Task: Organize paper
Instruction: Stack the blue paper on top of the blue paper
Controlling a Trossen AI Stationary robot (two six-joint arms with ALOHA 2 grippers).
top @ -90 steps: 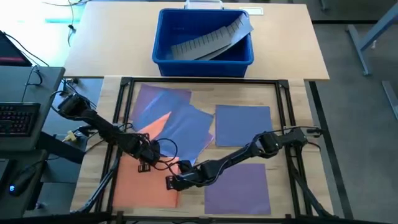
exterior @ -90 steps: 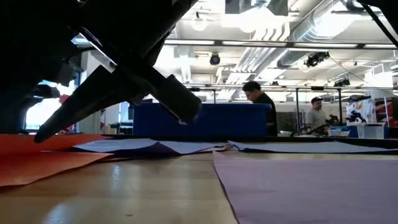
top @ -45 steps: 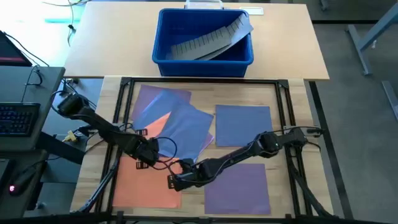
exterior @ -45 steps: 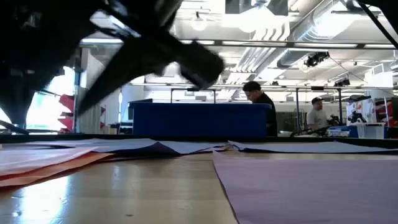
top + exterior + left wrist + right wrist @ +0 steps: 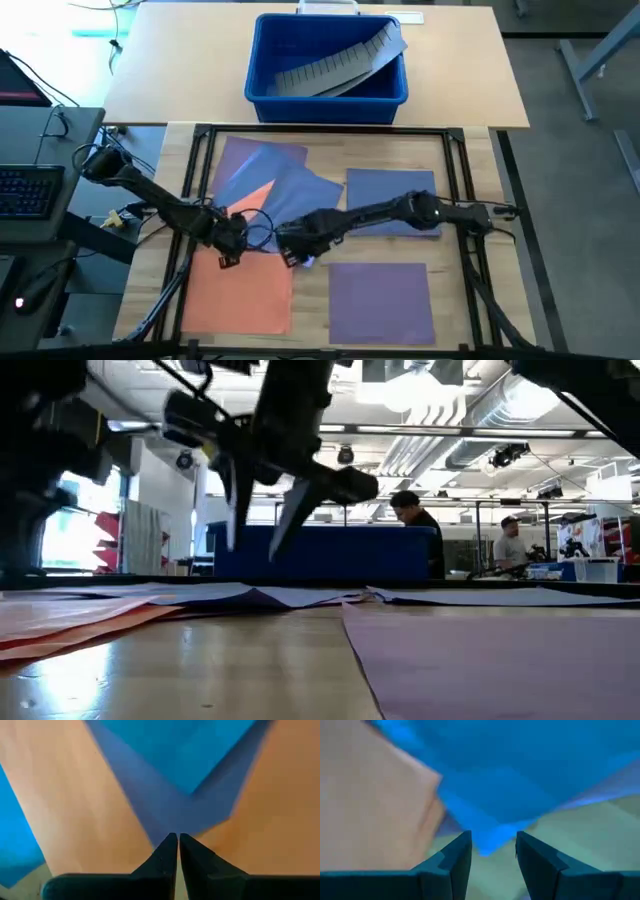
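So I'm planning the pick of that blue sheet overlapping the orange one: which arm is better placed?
Probably the right. Its pincer is open above the blue sheet's corner. The left pincer is shut, over the orange sheet.

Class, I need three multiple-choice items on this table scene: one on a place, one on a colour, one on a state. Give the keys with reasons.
1. Where does the grey ridged strip lie?
A. in the blue bin
B. on the orange sheet
C. under the right arm

2. What colour is the sheet at the table's front-left corner?
A. green
B. orange
C. white

3. How do the left gripper's jaws stand?
A. wide open
B. gripping the bin
C. shut

Key: 1 A, the strip rests inside the bin; 2 B, the orange sheet lies there; 3 C, the left wrist view shows the tips together.
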